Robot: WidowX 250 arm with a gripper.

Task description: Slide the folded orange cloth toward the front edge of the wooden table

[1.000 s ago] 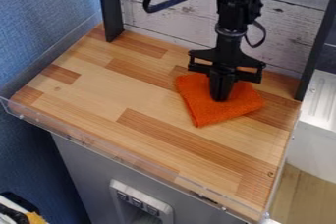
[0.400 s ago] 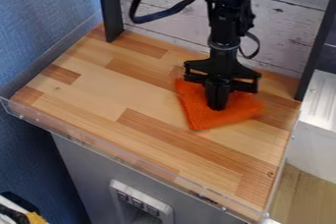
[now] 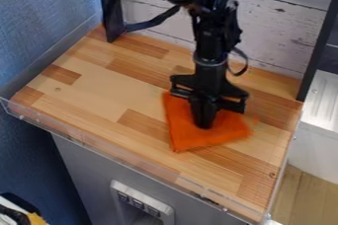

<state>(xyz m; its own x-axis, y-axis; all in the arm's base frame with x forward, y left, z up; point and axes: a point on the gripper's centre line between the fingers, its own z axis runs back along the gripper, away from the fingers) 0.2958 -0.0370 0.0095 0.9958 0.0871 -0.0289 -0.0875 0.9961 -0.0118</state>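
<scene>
The orange cloth (image 3: 184, 135) lay on the butcher-block countertop (image 3: 99, 88). The gripper (image 3: 204, 125) stood against it, fingers pressed together. Whitewashed planks (image 3: 280, 34) backed the countertop; blue textured wall (image 3: 39, 17) flanked its left.

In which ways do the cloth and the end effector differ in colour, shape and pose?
The cloth is orange, the end effector black. The cloth is broad and thin; the end effector is narrow at its lower end. The cloth lies on the table, while the end effector points down at it.
</scene>
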